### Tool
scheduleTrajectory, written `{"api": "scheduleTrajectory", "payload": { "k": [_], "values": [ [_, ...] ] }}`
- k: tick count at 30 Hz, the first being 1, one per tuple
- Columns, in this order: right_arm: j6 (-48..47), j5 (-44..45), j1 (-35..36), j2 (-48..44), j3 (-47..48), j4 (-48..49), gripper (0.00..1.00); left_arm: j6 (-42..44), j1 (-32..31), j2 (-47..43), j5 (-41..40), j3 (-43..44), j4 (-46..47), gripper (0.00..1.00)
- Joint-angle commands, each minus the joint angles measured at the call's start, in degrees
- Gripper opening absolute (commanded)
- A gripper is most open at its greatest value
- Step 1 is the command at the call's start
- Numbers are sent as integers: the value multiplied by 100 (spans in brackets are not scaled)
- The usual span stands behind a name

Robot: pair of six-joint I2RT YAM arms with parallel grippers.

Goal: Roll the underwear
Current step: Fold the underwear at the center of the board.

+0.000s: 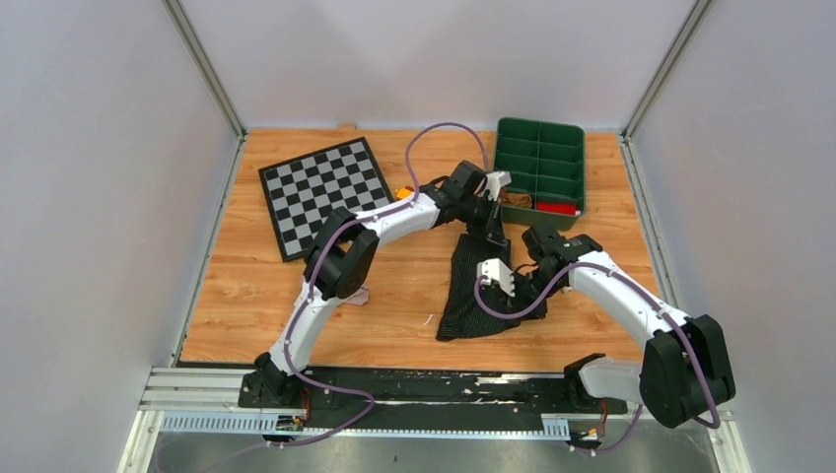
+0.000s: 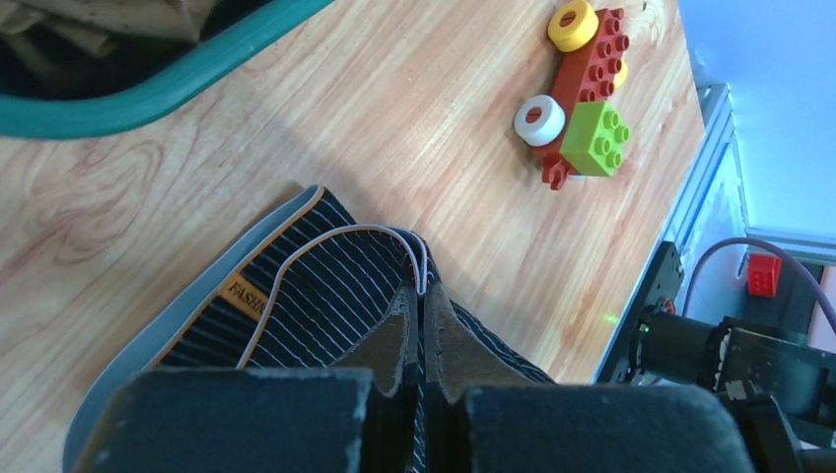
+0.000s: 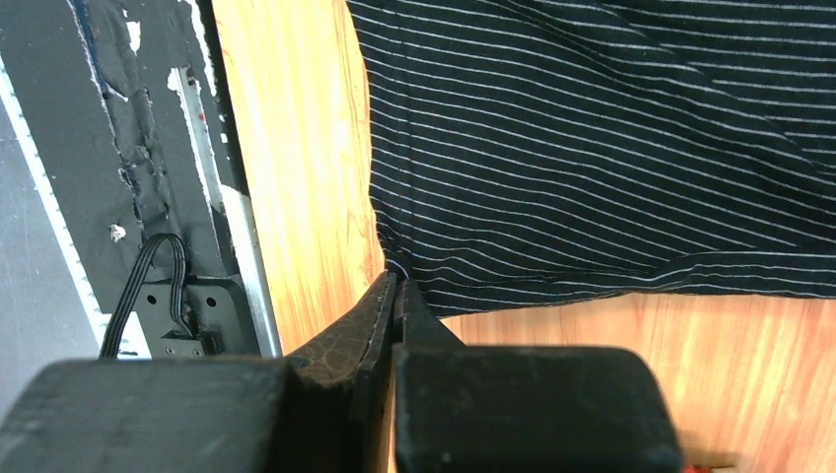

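Note:
The black underwear (image 1: 476,286), finely striped in white, lies crumpled on the wooden table between the two arms. My left gripper (image 2: 422,291) is shut on the folded edge of its grey and orange waistband (image 2: 232,286), at the garment's far end (image 1: 490,235). My right gripper (image 3: 394,281) is shut on a hem corner of the same underwear (image 3: 592,148), on its right side (image 1: 518,296). A tan-brown cloth (image 2: 108,20) lies inside the green tray. A pale pinkish piece (image 1: 357,295) peeks out from under the left arm's elbow.
A green compartment tray (image 1: 539,148) stands at the back right with a red item (image 1: 557,208) in it. The checkerboard mat (image 1: 325,192) lies at the back left. A toy of red and green blocks (image 2: 584,94) sits near the left gripper. The black rail (image 3: 148,148) borders the near edge.

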Motion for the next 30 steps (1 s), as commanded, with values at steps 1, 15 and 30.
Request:
{"api": "scheduleTrajectory", "payload": {
  "k": [1, 15, 30],
  "values": [
    [-84, 95, -137, -9, -104, 15, 0, -133, -57, 312, -22, 338, 275, 0],
    [166, -438, -128, 186, 724, -221, 0, 409, 276, -560, -396, 138, -534, 0],
    [634, -751, 365, 421, 1132, -128, 0, 339, 557, -1024, -167, -468, -787, 0]
  ]
}}
